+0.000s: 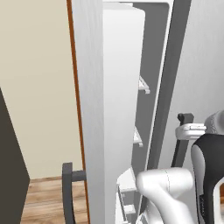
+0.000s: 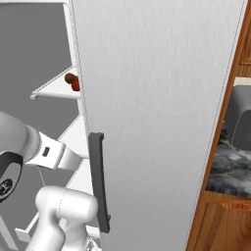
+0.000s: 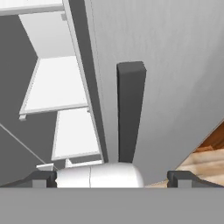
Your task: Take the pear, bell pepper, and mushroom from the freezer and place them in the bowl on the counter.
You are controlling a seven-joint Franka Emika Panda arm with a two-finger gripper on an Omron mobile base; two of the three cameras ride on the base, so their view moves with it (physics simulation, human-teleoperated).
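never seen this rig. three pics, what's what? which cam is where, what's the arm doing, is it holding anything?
It is a rendered kitchen with a white robot arm on a base that drives. Two cameras ride on that base behind the arm, one to its left and one to its right, both looking forward at a fridge. The third sits on the hand and looks along the end effector, whose two dark fingertips rise at the bottom of that picture.

The narrow freezer stands open, with white shelves inside. In the right base view, a small red bell pepper lies on a shelf beside a dark brown item. The wider grey door carries a dark handle. The dark counter shows at far right.

The end effector is open and holds nothing.
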